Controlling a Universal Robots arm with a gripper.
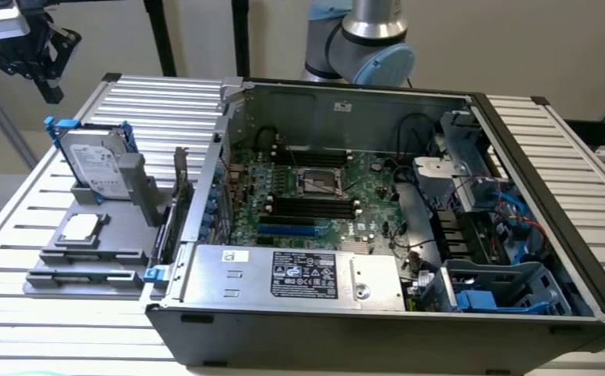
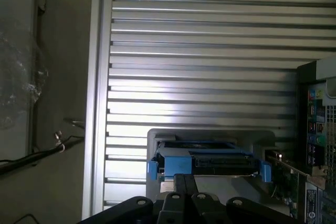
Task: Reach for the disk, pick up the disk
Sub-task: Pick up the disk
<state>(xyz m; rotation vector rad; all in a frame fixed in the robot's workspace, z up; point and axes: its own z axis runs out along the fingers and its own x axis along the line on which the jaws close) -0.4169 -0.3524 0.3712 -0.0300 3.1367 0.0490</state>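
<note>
Your gripper (image 1: 48,84) hangs at the exterior view's upper left, apart from the upright disk (image 1: 96,166) below it. Its jaws meet, holding nothing.

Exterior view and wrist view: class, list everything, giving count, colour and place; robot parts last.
disk: one, silver-grey, blue bracket, upright in holder, exterior view's left
holder: one, grey, on table
processor chip: one, silver, on holder
computer case: one, black, open, centre
motherboard: one, green, inside case
metal box: one, grey, inside case
table: one, silver slats, underneath
arm: one, silver and blue, behind case
gripper: one, black, above disk, apart
</note>
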